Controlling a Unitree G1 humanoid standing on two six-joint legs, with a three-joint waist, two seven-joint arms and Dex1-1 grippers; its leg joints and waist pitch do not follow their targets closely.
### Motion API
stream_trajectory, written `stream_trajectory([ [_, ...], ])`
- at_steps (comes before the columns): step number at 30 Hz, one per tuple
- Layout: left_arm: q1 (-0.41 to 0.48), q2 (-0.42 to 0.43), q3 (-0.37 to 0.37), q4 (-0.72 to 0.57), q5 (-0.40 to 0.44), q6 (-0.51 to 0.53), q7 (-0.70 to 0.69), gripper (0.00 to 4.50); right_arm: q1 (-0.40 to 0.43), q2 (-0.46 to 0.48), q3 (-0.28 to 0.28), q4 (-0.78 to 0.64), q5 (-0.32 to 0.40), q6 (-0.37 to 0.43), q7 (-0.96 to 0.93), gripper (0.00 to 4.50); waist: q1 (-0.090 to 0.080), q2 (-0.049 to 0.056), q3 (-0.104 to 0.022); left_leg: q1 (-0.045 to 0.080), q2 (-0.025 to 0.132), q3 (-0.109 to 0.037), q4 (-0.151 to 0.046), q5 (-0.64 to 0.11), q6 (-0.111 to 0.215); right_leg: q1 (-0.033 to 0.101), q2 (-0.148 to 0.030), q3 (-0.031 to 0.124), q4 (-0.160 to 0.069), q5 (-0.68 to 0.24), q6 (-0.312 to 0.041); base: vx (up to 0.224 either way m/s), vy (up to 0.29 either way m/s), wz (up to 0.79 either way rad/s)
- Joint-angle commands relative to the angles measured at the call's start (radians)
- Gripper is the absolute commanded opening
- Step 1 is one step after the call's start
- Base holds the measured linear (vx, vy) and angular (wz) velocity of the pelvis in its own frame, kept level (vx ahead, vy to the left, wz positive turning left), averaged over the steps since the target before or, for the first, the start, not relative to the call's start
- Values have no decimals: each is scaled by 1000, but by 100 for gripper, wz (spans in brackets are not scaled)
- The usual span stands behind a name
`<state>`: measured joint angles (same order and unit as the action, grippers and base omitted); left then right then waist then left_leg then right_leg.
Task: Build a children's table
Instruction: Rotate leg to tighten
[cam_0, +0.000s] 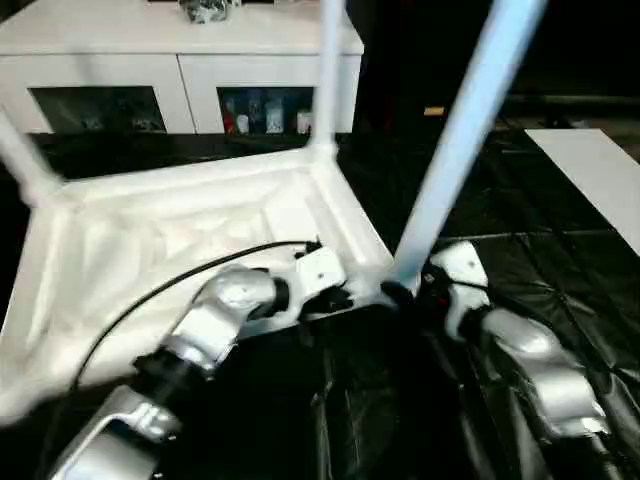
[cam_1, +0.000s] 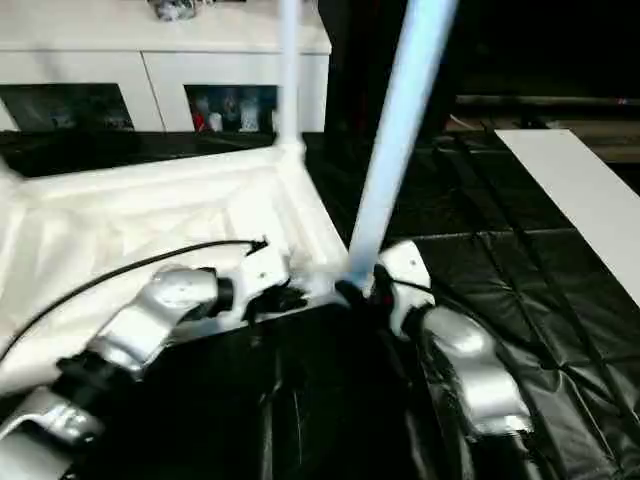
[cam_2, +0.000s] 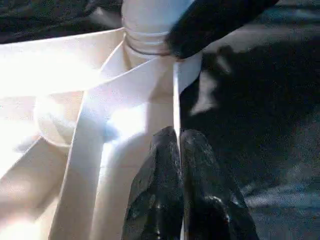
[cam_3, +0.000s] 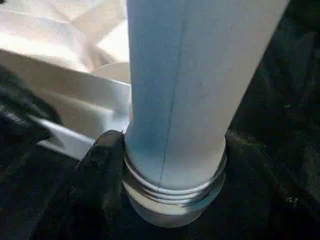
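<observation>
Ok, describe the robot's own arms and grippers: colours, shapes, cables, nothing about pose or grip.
Both forearms are rounded, glossy silver shells, the left forearm and right forearm alike. Black joints separate the segments. White blocky housings sit at the wrists. A thin black cable arcs along the left arm. The left gripper and right gripper each have two rounded, shiny black fingers.
</observation>
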<state>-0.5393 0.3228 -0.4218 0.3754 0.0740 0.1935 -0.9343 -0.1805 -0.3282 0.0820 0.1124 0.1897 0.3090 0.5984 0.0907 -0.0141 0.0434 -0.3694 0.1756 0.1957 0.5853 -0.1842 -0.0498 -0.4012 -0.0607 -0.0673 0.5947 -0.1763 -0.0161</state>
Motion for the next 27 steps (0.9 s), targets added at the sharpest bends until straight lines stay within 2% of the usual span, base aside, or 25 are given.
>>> stream_trajectory([
  [1, 18, 30, -2, 27, 45, 37, 13, 0, 3, -8, -30, -91, 64, 16, 64, 337, -4, 1, -51, 19, 66, -31, -72, -238, 42, 44, -90, 55, -77, -261, -182, 0, 0, 0],
  [4, 19, 31, -1, 17, 42, 46, 10, 0, 0, -9, -18, -92, 64, 17, 76, 346, -10, -2, -45, 17, 65, -36, -79, -291, 19, 44, -92, 56, -84, -355, -145, 0, 0, 0],
  [5, 20, 33, -1, 14, 40, 47, 9, 0, -2, -10, -14, -93, 61, 16, 79, 374, -14, -2, -45, 16, 64, -38, -80, -303, 11, 43, -94, 55, -88, -392, -132, 0, 0, 0],
  [6, 22, 35, -1, 9, 39, 48, 9, 0, -1, -10, -11, -96, 64, 16, 85, 380, -16, -14, -45, 17, 63, -36, -79, -307, 12, 42, -95, 54, -92, -413, -127, 0, 0, 0],
  [7, 24, 36, -1, 6, 38, 49, 10, 0, -1, -11, -9, -98, 65, 16, 88, 380, -14, -8, -45, 22, 62, -37, -76, -310, 10, 37, -98, 56, -95, -444, -119, 0, 0, 0],
  [9, 25, 40, -2, 5, 34, 45, 8, 0, -1, -17, -7, -101, 69, 15, 91, 393, -17, -9, -45, 18, 61, -38, -76, -302, 12, 38, -97, 56, -98, -457, -111, 0, 0, 0],
  [10, 27, 41, -2, 4, 31, 41, 4, 0, -2, -25, -3, -102, 64, 12, 93, 418, -18, -10, -46, 18, 61, -38, -76, -299, 14, 36, -96, 56, -98, -451, -109, 0, 0, 0],
  [15, 40, 67, -16, -21, 9, 11, -75, 0, 3, -83, 10, -109, 41, 4, 151, 433, -20, -6, -51, 14, 63, -37, -74, -261, 23, 42, -93, 57, -83, -335, -141, 0, 0, 0],
  [17, 49, 96, -28, -52, -11, -12, -150, 0, 4, -115, 6, -102, 49, -23, 206, 433, -22, -8, -54, 11, 62, -33, -70, -223, 39, 47, -92, 58, -73, -245, -168, 0, 0, 0],
  [19, 52, 101, -29, -61, -21, -14, -168, 0, 4, -121, 5, -99, 51, -29, 218, 433, -20, -9, -58, 12, 61, -30, -65, -192, 53, 49, -92, 58, -67, -196, -187, 0, 0, 0],
  [20, 56, 114, -28, -83, -43, -14, -206, 0, 3, -134, 2, -98, 64, -38, 252, 433, -20, -4, -58, 13, 61, -29, -64, -177, 61, 47, -90, 58, -64, -162, -202, 0, 0, 0],
  [23, 56, 137, -33, -108, -56, -12, -248, 0, 1, -159, 6, -100, 88, -38, 299, 433, -17, -3, -57, 14, 65, -30, -65, -172, 69, 50, -90, 56, -61, -142, -221, 0, 0, 0],
  [24, 55, 142, -34, -110, -55, -12, -255, 0, 0, -166, 9, -100, 92, -37, 313, 433, -17, -7, -56, 16, 65, -28, -65, -178, 70, 49, -89, 56, -63, -150, -222, 0, 0, 0],
  [26, 52, 149, -34, -106, -49, -20, -256, 0, 0, -182, 21, -97, 91, -37, 343, 433, -11, -4, -52, 18, 65, -28, -66, -216, 59, 46, -90, 56, -70, -219, -211, 0, 0, 0],
  [27, 51, 151, -33, -104, -48, -23, -258, 0, 1, -189, 27, -94, 90, -38, 357, 433, -11, -8, -51, 18, 65, -28, -67, -225, 55, 46, -91, 56, -72, -239, -205, 0, 0, 0],
])
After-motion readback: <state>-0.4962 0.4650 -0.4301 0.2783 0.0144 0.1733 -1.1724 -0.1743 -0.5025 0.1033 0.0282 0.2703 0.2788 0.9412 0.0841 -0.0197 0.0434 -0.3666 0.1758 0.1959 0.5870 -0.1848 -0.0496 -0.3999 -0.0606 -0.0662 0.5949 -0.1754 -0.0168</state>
